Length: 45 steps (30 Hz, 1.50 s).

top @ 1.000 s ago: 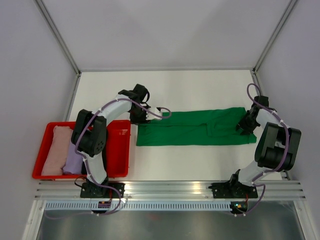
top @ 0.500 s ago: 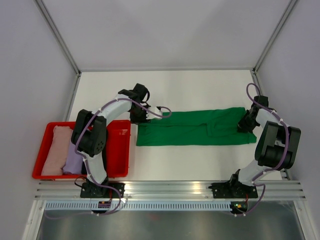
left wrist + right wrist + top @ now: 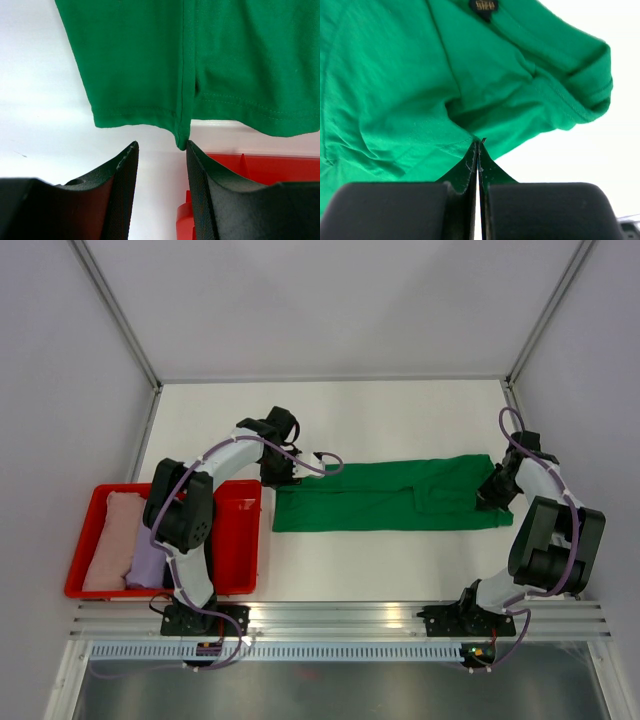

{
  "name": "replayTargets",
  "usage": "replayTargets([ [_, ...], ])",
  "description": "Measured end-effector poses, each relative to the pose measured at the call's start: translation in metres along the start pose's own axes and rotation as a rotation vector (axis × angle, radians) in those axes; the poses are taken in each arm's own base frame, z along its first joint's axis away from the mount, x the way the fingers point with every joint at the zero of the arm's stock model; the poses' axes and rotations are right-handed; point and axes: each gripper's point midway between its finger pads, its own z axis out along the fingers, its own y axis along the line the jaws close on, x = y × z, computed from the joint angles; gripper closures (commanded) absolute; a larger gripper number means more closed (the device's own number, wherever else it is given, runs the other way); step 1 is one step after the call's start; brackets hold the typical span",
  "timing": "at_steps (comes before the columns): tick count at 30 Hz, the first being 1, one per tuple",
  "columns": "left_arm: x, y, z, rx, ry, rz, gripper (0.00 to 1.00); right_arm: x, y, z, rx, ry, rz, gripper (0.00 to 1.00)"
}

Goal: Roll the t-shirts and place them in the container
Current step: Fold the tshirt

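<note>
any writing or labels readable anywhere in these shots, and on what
Neck label on the green shirt: pale marks on a dark tag, too blurred to read.
No other text shows in any view, and the red tray bears none.

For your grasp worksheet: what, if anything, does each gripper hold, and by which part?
Right gripper: green t-shirt, pinched near its collar end. Left gripper: open, holding nothing.
</note>
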Motion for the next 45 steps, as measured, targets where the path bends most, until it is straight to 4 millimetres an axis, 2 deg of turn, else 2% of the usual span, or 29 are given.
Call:
replayTargets([
  [5, 0.000, 0.000, 0.000, 0.000, 0.000, 0.000, 0.51, 0.010, -0.007, -0.003, 0.023, 0.045, 0.018, 1.00],
  [11, 0.000, 0.000, 0.000, 0.000, 0.000, 0.000, 0.51, 0.013, -0.016, -0.002, 0.032, 0.064, 0.055, 1.00],
  [15, 0.000, 0.000, 0.000, 0.000, 0.000, 0.000, 0.51, 0.022, -0.022, 0.007, 0.045, 0.090, 0.062, 1.00],
  [19, 0.000, 0.000, 0.000, 0.000, 0.000, 0.000, 0.51, 0.025, -0.022, 0.025, 0.053, 0.131, 0.068, 0.99],
  [21, 0.000, 0.000, 0.000, 0.000, 0.000, 0.000, 0.51, 0.025, -0.022, 0.029, 0.054, 0.141, 0.071, 0.95],
  [23, 0.000, 0.000, 0.000, 0.000, 0.000, 0.000, 0.51, 0.025, -0.022, 0.028, 0.055, 0.138, 0.074, 0.84],
  [24, 0.000, 0.000, 0.000, 0.000, 0.000, 0.000, 0.51, 0.025, -0.023, 0.028, 0.059, 0.136, 0.075, 0.72],
  [26, 0.000, 0.000, 0.000, 0.000, 0.000, 0.000, 0.51, 0.023, -0.025, 0.028, 0.070, 0.124, 0.070, 0.65],
  [31, 0.000, 0.000, 0.000, 0.000, 0.001, -0.008, 0.50, 0.009, -0.032, 0.016, 0.147, 0.034, 0.007, 0.58],
  [32, 0.000, 0.000, 0.000, -0.001, 0.001, -0.013, 0.50, 0.003, -0.028, 0.010, 0.166, -0.005, -0.031, 0.57],
  [34, 0.000, 0.001, -0.001, -0.006, 0.001, -0.029, 0.50, -0.008, -0.007, -0.008, 0.179, -0.105, -0.140, 0.56],
  [37, -0.003, 0.005, -0.005, -0.022, -0.006, -0.061, 0.50, -0.011, 0.053, -0.036, 0.100, -0.251, -0.340, 0.56],
  [39, -0.005, 0.007, -0.007, -0.032, -0.011, -0.081, 0.49, 0.004, 0.087, -0.045, 0.027, -0.290, -0.462, 0.56],
  [40, -0.005, 0.006, -0.006, -0.030, -0.010, -0.086, 0.49, 0.013, 0.098, -0.046, -0.001, -0.288, -0.514, 0.56],
  [43, -0.001, -0.001, -0.005, -0.016, -0.003, -0.094, 0.48, 0.038, 0.116, -0.038, -0.044, -0.250, -0.628, 0.54],
  [45, 0.001, -0.005, -0.005, -0.007, 0.002, -0.103, 0.48, 0.051, 0.124, -0.025, -0.046, -0.211, -0.683, 0.54],
])
